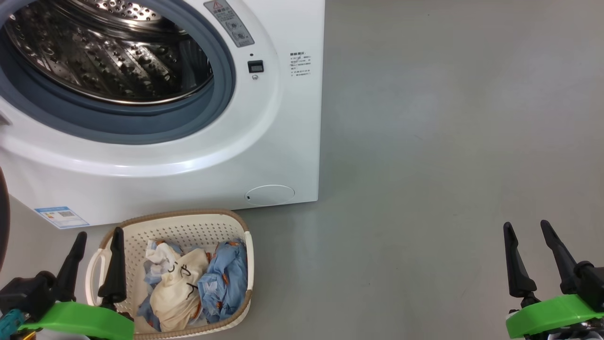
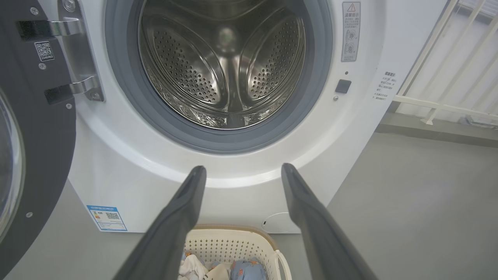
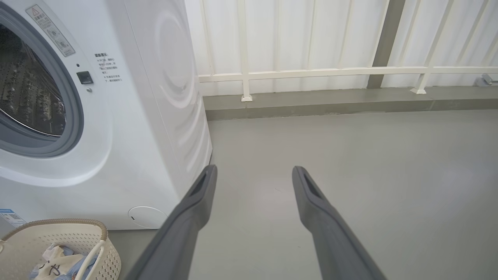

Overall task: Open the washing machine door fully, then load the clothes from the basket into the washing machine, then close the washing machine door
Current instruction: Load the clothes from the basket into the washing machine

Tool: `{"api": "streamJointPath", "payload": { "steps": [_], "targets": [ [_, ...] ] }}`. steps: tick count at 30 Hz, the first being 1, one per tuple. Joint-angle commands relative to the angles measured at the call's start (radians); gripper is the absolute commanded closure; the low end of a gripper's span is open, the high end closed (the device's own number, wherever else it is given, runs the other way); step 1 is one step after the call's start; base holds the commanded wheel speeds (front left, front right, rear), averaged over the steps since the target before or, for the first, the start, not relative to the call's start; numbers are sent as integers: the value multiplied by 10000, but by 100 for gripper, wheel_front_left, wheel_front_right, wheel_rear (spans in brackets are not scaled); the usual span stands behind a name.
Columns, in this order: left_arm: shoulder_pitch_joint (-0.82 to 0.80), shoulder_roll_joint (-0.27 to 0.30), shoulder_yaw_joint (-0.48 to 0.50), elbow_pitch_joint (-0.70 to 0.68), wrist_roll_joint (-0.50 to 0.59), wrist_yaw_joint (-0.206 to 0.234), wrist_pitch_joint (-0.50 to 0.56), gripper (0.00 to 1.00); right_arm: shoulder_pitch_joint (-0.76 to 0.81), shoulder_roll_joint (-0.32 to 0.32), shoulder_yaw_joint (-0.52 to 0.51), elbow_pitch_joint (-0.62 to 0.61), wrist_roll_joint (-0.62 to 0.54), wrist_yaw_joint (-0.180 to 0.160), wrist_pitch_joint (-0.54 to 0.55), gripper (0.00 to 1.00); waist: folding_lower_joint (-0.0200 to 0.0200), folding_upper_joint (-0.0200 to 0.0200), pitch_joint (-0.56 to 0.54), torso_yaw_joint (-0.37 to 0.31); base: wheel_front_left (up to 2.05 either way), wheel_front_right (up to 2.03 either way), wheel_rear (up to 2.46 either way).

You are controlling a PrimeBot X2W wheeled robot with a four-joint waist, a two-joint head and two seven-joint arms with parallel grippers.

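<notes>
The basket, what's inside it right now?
In the basket, a cream garment with black marks lies atop light blue clothes with orange print. Anything beneath them is covered.

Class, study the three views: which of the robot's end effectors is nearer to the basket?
Left. The left end effector is right at the left rim of the basket, overlapping it in the head view. The right end effector is far off to the basket's right, above the floor.

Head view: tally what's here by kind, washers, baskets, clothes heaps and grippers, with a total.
washing machine: 1
basket: 1
heap of clothes: 1, cream and blue pieces tangled, single garments not countable
grippers: 2, left gripper and right gripper, both open
Total: 5
</notes>
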Motion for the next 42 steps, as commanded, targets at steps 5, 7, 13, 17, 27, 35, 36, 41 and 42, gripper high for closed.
{"api": "streamJointPath", "payload": {
  "steps": [5,7,13,17,27,35,36,41,42],
  "targets": [
    [-167,323,330,-156,-108,-15,-65,0,65,-107,234,-267,49,85,-134,0,0,0,36,37,3,-11,8],
    [-181,350,276,-170,-130,-15,-65,0,46,-116,246,-256,47,85,-134,0,0,0,37,44,19,-71,52],
    [-164,456,137,-181,-137,-15,-65,0,25,-125,289,-248,52,85,-134,0,0,0,8,38,45,-154,108],
    [-181,490,52,-208,-139,-15,-65,0,18,-119,316,-248,66,85,-134,0,0,0,26,38,100,-224,124],
    [-221,444,39,-237,-29,-15,-65,0,-20,-84,291,-258,82,85,-134,0,0,0,103,36,85,-131,47],
    [-155,368,-18,-126,-142,-15,-65,0,-6,-91,238,-285,71,85,-134,0,0,0,134,114,8,-8,0],
    [-155,355,-5,-94,-157,-15,-65,0,-18,-95,241,-292,68,85,-134,0,0,0,148,126,0,0,0],
    [-116,249,-26,43,-217,-15,-65,0,-86,-95,262,-342,50,85,-134,0,0,0,234,179,0,0,0],
    [-97,228,-49,104,-227,-15,-65,0,-100,-92,275,-352,45,85,-134,0,0,0,256,185,0,0,0]
  ]
}}
